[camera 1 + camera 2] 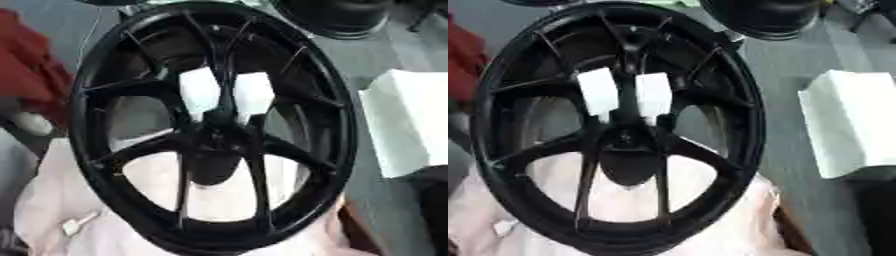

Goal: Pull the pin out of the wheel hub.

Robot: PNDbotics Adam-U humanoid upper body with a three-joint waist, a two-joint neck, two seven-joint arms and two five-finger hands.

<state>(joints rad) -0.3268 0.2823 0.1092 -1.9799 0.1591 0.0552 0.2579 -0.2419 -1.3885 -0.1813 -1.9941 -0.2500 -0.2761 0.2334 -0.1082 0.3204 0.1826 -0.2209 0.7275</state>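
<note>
Behind the black wheel hub (pixel 214 142), pale cloth (pixel 737 235); in front of it, two white blocks (pixel 598 92); right of it, a white box (pixel 407 120); no hands or fingers visible.

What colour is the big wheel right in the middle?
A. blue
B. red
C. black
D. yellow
C. The wheel is black all over, rim and spokes alike; only two white patches show in front of its upper spokes, and a white box sits off to its right.
</note>
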